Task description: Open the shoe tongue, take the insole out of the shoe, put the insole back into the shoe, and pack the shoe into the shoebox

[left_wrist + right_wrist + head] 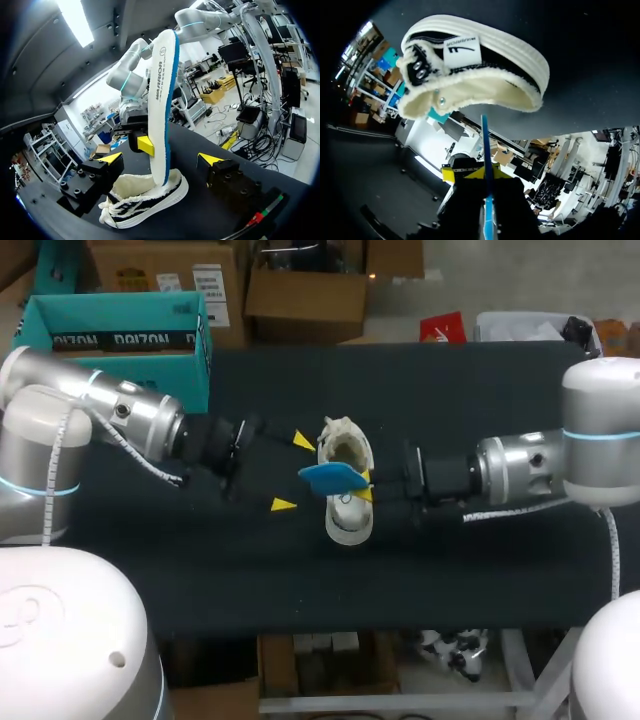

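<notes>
Shoe (348, 525) sits mid-table (450, 580) on its sole, long axis running near-far. The white rubber end is nearest and the fleecy cream opening is at the far end. Upper is black-and-white striped, sole is white.

Right gripper (365, 486) comes in from the right and sits at the shoe's right side, just above it. Fingers are pinched tight on the insole (330, 478), one yellow tip on each face. The right wrist view shows the insole edge-on between them.

Insole is out of the shoe, held up over the shoe's middle and sticking out to the left. The blue side shows from above and the white side faces the left gripper (293, 472). In the left wrist view its lower end is right at the fleecy collar; I can't tell whether it touches or sits inside.

Left gripper is left of the shoe, level with its middle. Fingers are spread wide and grip nothing, with one tip near-left and one far-left, both clear of the shoe. The insole's free end sits in the gap between the tips, touching neither.

Shoebox (120, 340) is teal with an open top, at the far left of the table behind the left arm (120, 410). It is well apart from the shoe.
</notes>
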`<action>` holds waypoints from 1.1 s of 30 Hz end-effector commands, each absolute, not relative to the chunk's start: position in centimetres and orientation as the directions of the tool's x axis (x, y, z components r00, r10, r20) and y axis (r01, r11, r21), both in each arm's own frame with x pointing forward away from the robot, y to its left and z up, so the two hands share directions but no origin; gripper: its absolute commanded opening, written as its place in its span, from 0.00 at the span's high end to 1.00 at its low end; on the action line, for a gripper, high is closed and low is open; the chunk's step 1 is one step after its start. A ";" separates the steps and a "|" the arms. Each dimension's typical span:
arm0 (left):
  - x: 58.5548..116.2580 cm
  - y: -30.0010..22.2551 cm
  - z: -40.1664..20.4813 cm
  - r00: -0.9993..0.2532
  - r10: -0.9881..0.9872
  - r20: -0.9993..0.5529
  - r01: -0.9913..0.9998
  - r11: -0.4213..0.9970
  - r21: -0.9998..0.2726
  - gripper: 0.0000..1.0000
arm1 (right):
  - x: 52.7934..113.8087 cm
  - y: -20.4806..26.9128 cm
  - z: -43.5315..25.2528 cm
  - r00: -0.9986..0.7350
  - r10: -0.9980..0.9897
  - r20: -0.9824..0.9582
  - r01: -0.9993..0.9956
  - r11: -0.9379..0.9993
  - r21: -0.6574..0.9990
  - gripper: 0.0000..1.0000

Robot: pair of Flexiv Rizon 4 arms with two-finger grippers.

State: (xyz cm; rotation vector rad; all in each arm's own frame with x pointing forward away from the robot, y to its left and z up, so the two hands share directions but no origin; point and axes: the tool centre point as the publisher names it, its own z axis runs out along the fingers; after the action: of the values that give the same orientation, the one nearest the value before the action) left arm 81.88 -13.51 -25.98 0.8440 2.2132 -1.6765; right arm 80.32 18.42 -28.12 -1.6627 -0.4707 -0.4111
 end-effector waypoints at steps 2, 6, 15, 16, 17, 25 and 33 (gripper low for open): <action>81.5 -13.7 -26.7 -0.817 0.170 -0.552 0.576 0.191 -0.795 0.00 | 80.3 19.7 -29.2 0.835 0.021 0.550 0.547 -0.145 -0.824 1.00; 81.6 -13.7 -27.1 -0.814 0.154 -0.560 0.581 0.211 -0.786 0.00 | 80.8 19.7 -29.6 0.824 0.003 0.567 0.561 -0.148 -0.814 1.00; 82.6 -14.8 -28.5 -0.811 0.143 -0.568 0.584 0.269 -0.766 0.02 | 81.5 19.3 -29.9 0.808 -0.056 0.587 0.564 -0.216 -0.797 1.00; 82.7 -15.0 -28.6 -0.811 0.142 -0.567 0.583 0.269 -0.767 0.05 | 81.6 19.4 -29.9 0.807 -0.058 0.588 0.564 -0.219 -0.796 1.00; 82.7 -15.2 -28.7 -0.812 0.144 -0.566 0.582 0.269 -0.767 0.09 | 81.6 19.4 -29.9 0.806 -0.062 0.588 0.563 -0.223 -0.796 1.00; 83.2 -16.1 -29.0 -0.805 0.165 -0.571 0.592 0.297 -0.749 0.56 | 81.4 19.0 -30.1 0.799 -0.078 0.596 0.572 -0.207 -0.794 1.00; 84.2 -16.1 -29.8 -0.809 0.150 -0.568 0.584 0.311 -0.750 0.56 | 81.3 18.8 -30.1 0.794 -0.079 0.603 0.584 -0.176 -0.792 1.00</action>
State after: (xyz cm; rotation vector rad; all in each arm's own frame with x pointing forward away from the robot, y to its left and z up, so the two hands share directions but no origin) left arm 83.94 -15.86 -29.27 0.6593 2.2016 -1.4904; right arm 81.20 19.10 -29.85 -1.6681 -0.4043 -0.6177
